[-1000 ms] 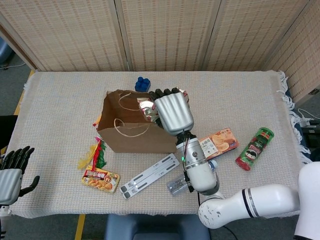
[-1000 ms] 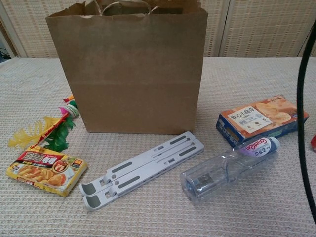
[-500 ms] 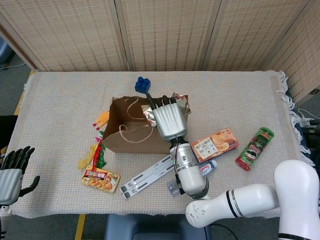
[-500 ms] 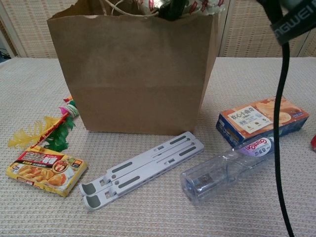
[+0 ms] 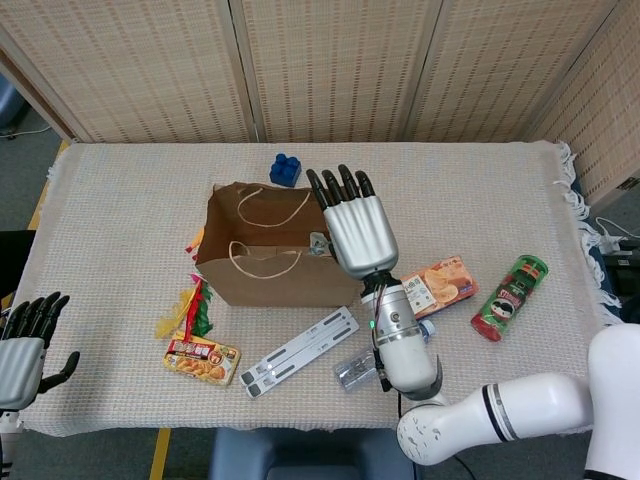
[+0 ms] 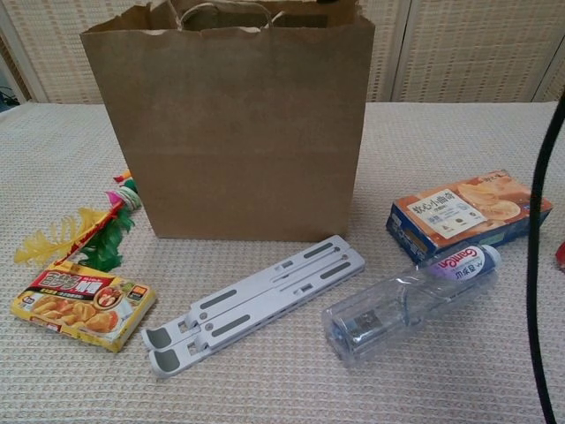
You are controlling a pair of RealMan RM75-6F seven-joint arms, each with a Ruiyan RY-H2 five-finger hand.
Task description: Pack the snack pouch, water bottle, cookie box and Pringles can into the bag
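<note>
Paper bag (image 5: pixel 262 262) beneath right hand (image 5: pixel 358 232)

A staged indoor test area, likely a lab, is suggested by a cloth-covered table (image 5: pixel 120 200) enclosed by woven folding screens (image 5: pixel 330 65), with cables (image 5: pixel 610 235) seen on the floor.

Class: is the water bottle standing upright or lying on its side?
On its side: the water bottle lies flat on the table, near the cookie box.
</note>
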